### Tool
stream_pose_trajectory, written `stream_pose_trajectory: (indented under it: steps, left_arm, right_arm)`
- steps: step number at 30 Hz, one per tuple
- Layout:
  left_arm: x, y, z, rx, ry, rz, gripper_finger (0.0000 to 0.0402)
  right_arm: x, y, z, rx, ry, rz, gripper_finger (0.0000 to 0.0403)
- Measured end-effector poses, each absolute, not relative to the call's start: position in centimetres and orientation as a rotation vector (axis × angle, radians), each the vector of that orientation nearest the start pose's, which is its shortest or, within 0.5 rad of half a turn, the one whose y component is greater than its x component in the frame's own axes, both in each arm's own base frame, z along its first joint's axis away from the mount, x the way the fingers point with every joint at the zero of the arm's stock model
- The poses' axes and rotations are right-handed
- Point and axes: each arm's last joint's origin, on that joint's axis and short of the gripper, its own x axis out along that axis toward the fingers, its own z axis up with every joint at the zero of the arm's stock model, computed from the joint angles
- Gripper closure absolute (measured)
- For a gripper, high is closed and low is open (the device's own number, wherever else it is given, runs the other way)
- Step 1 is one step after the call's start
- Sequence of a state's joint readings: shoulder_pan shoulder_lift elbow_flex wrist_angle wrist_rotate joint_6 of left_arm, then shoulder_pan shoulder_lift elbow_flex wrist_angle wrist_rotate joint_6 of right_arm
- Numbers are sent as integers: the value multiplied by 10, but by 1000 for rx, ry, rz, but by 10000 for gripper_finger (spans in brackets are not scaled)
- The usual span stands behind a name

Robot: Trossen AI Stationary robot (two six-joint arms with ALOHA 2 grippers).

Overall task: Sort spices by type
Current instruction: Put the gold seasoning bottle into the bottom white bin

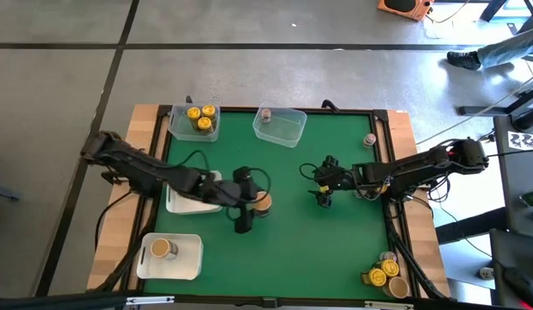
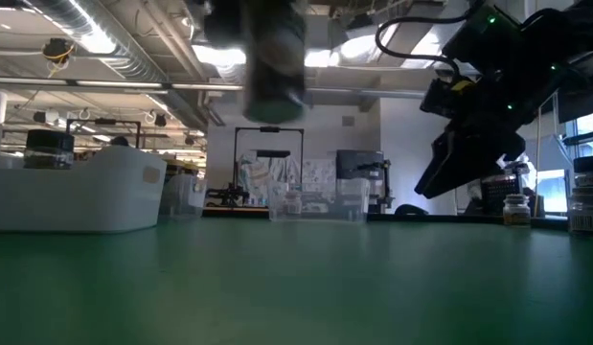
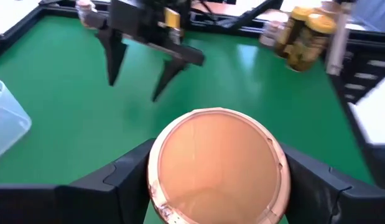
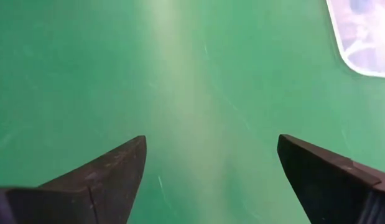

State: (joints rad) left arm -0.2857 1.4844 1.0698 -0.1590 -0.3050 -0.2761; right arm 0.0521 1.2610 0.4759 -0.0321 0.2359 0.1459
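Note:
A spice jar with a wide tan lid [image 3: 217, 165] sits between the fingers of my left gripper [image 1: 256, 205], near the middle of the green mat; in the low view the jar [image 2: 272, 67] shows high above the table. My right gripper [image 1: 324, 198] hangs open over bare mat to the right of it, touching nothing, its fingers [image 4: 105, 180] spread wide. More jars stand in the tubs, in a tray and at the near right corner. My left gripper pinches the tan-lidded jar between its two fingers [image 3: 127, 171], one on each side of the jar's body just under the lid rim [image 3: 156, 180]. The fingers come from the table's left side. The jar is lifted clear of the mat and stands upright.
At the far edge, a clear tub [image 1: 182, 131] holds yellow-lidded jars and another [image 1: 288, 129] holds one grey-pink-lidded jar. A white tray [image 1: 184, 263] near left holds a tan-lidded jar; another tray [image 1: 184, 202] lies under my left arm. Several jars [image 1: 385, 275] cluster near right; one jar [image 1: 369, 139] stands far right.

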Motion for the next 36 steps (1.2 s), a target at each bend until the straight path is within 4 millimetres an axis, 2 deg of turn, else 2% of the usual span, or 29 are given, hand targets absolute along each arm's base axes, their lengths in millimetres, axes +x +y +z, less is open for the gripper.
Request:
stream_pose_trajectory:
  steps: [5,10,26,36]
  left_arm:
    - [284,-102,289,-174,562,82,132]
    - [259,-121,292,-238,624,94,132]
    - [204,-184,285,-316,660,90,132]
    - [169,-202,277,-326,731,114,132]
  right_arm:
    - [222,5,155,22,777,-231,42]
    - [222,5,155,22,777,-231,42]
    - [224,5,157,39,752,-234,42]
    - [224,5,157,42,751,-235,42]
